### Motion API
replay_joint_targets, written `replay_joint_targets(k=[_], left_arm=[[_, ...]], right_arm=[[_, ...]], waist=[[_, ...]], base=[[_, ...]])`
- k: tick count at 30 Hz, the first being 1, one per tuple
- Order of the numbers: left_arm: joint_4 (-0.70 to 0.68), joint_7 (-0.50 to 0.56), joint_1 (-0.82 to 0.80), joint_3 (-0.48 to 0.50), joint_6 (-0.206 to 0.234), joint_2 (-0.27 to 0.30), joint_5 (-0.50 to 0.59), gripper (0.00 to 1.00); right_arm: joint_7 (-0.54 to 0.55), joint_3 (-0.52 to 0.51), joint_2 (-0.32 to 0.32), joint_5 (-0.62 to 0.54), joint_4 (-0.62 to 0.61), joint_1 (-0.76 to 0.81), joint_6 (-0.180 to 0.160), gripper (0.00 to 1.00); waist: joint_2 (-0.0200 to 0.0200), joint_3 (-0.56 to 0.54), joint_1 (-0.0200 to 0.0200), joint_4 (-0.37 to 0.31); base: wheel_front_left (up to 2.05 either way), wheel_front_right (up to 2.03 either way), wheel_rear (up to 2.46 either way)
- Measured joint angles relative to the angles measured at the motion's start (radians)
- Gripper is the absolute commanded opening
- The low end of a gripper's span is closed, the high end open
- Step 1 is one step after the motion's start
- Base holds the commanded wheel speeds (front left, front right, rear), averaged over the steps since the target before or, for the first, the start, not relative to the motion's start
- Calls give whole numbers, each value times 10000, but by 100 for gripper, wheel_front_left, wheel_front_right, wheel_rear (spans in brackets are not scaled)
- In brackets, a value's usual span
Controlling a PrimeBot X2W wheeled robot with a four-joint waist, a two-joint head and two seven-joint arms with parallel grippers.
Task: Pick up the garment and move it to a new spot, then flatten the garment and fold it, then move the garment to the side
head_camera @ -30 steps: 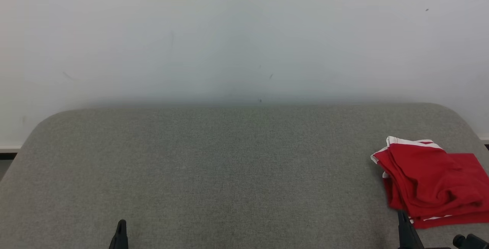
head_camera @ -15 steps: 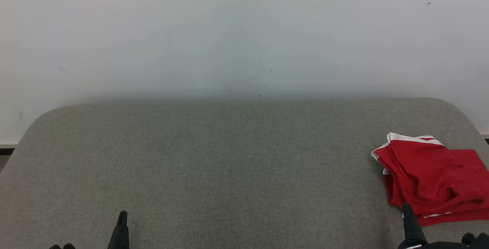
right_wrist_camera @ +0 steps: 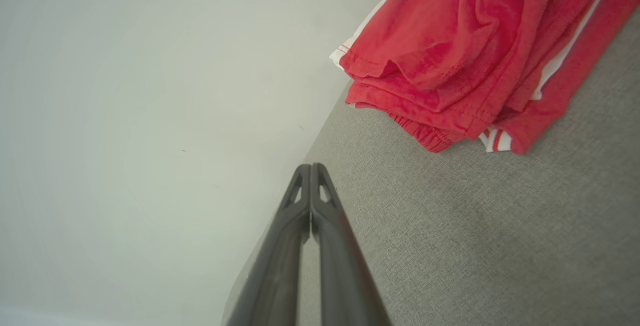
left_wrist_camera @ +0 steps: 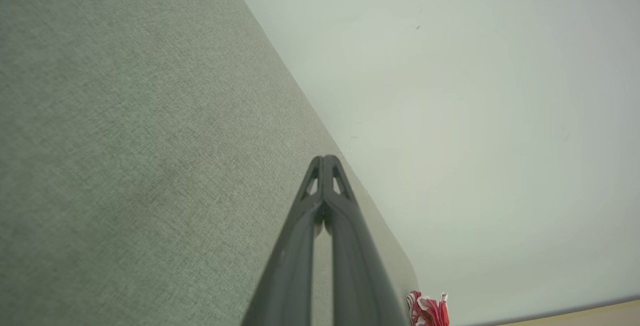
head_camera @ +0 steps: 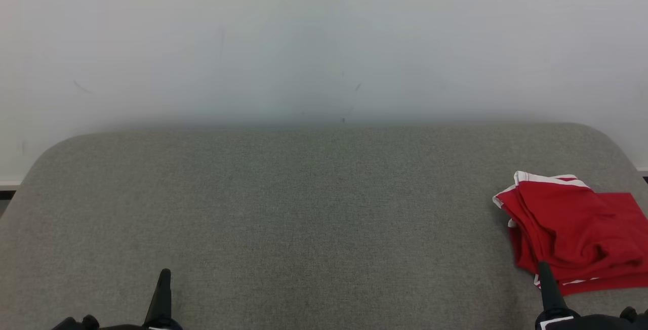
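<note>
The garment (head_camera: 572, 229) is red with white trim and lies folded in a loose stack at the right side of the grey padded surface (head_camera: 304, 208). In the right wrist view the garment (right_wrist_camera: 465, 51) fills the upper right, its hems facing my fingers. My right gripper (head_camera: 544, 268) is shut and empty, its tip just in front of the garment's near edge; in its own view the right gripper (right_wrist_camera: 311, 167) shows both fingers pressed together. My left gripper (head_camera: 164, 273) is shut and empty at the lower left, far from the garment. From the left gripper (left_wrist_camera: 325, 158), the garment (left_wrist_camera: 427, 310) is a small red patch.
A pale wall (head_camera: 324, 41) rises directly behind the grey surface. The surface has rounded far corners, and its wide middle and left parts are bare fabric. A strip of floor (left_wrist_camera: 590, 313) shows in the left wrist view.
The head camera has tilted, so the whole picture has slid upward. Both gripper tips now reach a little higher in the view. The garment lies as it did.
</note>
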Motion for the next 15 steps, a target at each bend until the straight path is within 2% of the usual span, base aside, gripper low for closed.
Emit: replay_joint_targets(k=[15], left_arm=[[2, 389, -316, 67, 0, -50, -1338, 0]], right_arm=[[295, -150, -2, 1459, -222, -120, 0, 0]], waist=[[1, 211, 0, -29]], base=[[0, 0, 0]])
